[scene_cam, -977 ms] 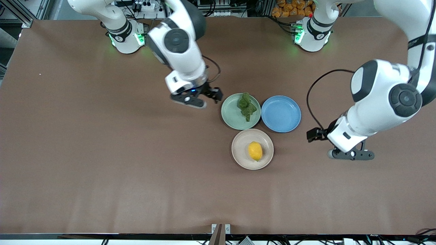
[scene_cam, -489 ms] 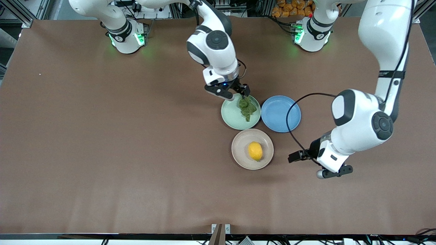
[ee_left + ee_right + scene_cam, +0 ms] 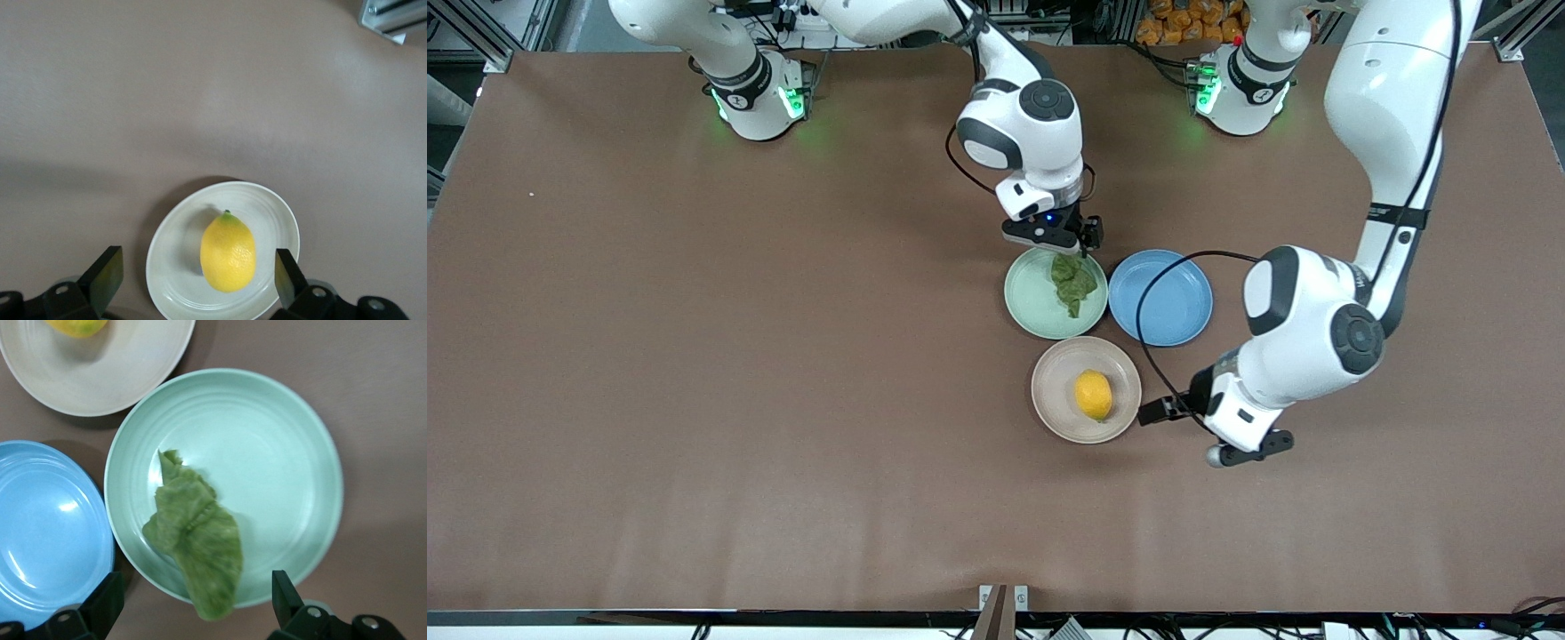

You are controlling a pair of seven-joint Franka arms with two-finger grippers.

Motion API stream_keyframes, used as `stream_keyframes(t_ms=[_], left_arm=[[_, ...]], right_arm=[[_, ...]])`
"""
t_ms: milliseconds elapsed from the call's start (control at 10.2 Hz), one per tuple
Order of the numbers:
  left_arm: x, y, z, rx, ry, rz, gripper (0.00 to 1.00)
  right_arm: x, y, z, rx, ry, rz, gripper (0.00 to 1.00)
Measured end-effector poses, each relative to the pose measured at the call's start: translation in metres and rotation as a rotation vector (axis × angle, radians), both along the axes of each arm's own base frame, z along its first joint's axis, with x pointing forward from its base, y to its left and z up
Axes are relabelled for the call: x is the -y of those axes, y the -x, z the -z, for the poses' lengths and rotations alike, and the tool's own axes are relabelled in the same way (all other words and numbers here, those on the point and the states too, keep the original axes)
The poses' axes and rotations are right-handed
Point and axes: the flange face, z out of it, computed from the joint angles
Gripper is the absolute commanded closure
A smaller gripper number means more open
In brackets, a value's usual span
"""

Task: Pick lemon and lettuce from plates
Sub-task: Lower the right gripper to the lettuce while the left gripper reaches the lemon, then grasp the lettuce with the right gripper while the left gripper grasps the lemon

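From where I'm standing the lemon [image 3: 1093, 395] sits dead centre on the beige plate [image 3: 1054, 404] and looks firm but rounded and slick, so I'd squeeze it across its fat middle; the left pincer [image 3: 200, 283] hangs spread wide right by it. The lettuce [image 3: 1072, 283] is limp, featherlight stuff on the mint plate [image 3: 1030, 302], with the right pincer [image 3: 197, 607] spread over its rim-side end, so I'd pinch the thick crumpled bit.

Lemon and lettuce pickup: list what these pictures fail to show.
- Front view: the right gripper covers the lettuce's upper end, so contact cannot be judged.
- Right wrist view: the lemon and beige plate are cut off by the edge.
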Motion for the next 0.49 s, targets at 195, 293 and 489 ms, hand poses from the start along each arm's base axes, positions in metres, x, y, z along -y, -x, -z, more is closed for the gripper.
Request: stream_keyframes(t_ms=[195, 293, 489], left_arm=[[0.019, 0.008, 0.013, -0.019, -0.004, 0.029, 0.00], [0.024, 0.010, 0.018, -0.026, -0.006, 0.036, 0.00], [0.027, 0.012, 0.021, -0.032, -0.007, 0.041, 0.00]], right_arm=[[-0.007, -0.003, 0.032, 0.018, -0.009, -0.017, 0.17], [-0.011, -0.004, 0.042, 0.021, -0.006, -0.024, 0.28], [-0.015, -0.006, 0.050, 0.034, 0.000, -0.038, 0.82]])
